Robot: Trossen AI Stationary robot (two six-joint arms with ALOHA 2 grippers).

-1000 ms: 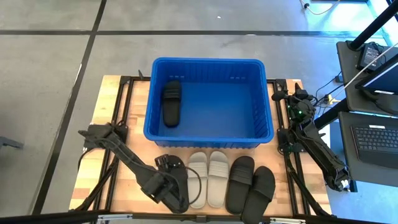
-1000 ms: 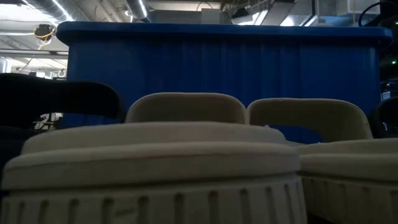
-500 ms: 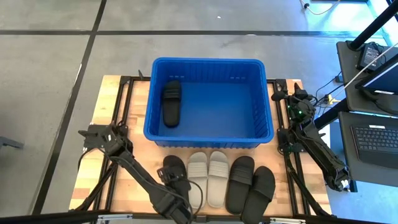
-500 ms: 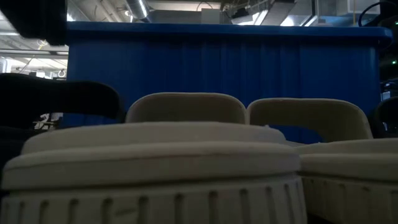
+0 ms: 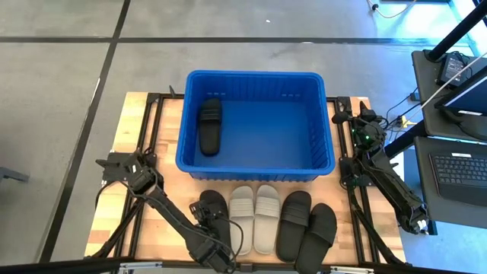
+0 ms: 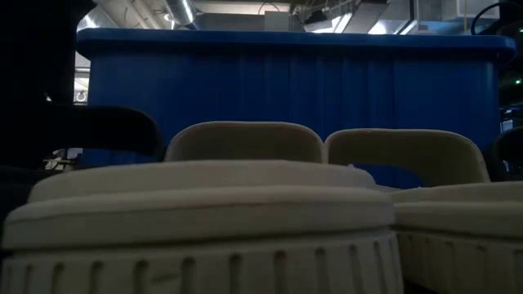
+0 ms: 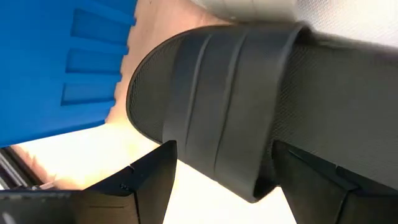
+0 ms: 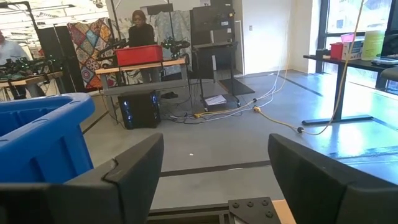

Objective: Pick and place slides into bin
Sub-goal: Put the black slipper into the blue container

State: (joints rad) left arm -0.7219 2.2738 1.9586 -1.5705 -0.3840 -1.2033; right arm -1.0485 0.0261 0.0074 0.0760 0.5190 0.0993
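The blue bin stands at the table's far middle with one black slide lying inside at its left. In a row along the near edge lie a black slide, two light grey slides and two more black slides. My left gripper is open, slanting down over the leftmost black slide. One finger stands on each side of its strap, and I see no touch. My right gripper is open at the table's right edge, pointing level past the bin.
The two grey slides lie close beside the black slide, on its right. The bin's near wall rises just beyond the row. Bare wood shows to the left of the black slide. My right arm rests folded along the right edge.
My left gripper has come down toward the leftmost black slide on the table and tipped further downward, staying open. More of that slide's far end now shows past the arm. The slides have not moved.
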